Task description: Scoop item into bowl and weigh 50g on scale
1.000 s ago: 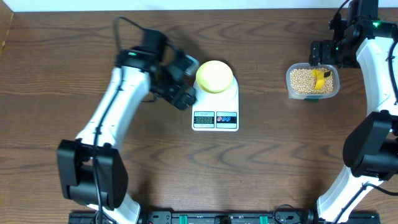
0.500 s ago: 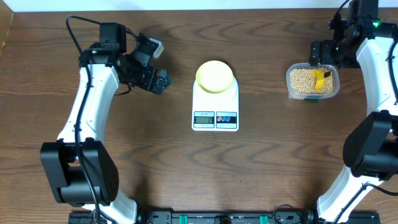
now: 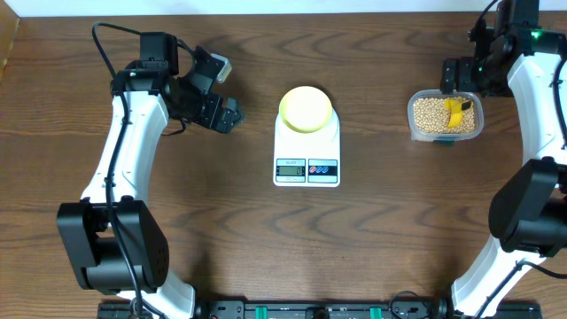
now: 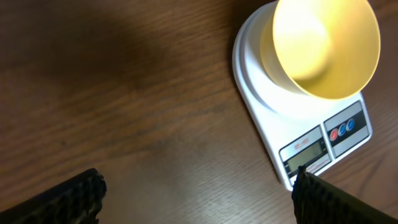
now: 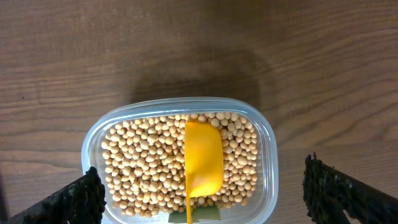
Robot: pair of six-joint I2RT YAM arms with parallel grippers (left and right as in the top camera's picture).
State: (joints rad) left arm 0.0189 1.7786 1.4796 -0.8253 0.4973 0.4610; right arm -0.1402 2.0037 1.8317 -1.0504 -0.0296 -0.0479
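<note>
The pale yellow-green bowl (image 3: 306,108) stands empty on the white scale (image 3: 306,170) at the table's middle; both also show in the left wrist view, bowl (image 4: 326,46) and scale (image 4: 311,143). The beige beans (image 3: 432,115) fill a clear tub (image 3: 446,136) at the right, with a yellow scoop (image 3: 456,112) lying in them; the right wrist view shows the beans (image 5: 143,162), the scoop (image 5: 203,163) and the tub (image 5: 268,155). My left gripper (image 3: 227,115) is open and empty, left of the scale (image 4: 196,196). My right gripper (image 3: 461,75) is open and empty, held above the tub (image 5: 202,193).
Bare brown wood table (image 3: 399,239) lies around the scale and tub. The table's far edge runs along the top of the overhead view. A black cable loops over my left arm (image 3: 106,40).
My left arm pulled back from beside the bowl to the left, leaving the bowl on the scale, then held still. The right arm has not moved.
</note>
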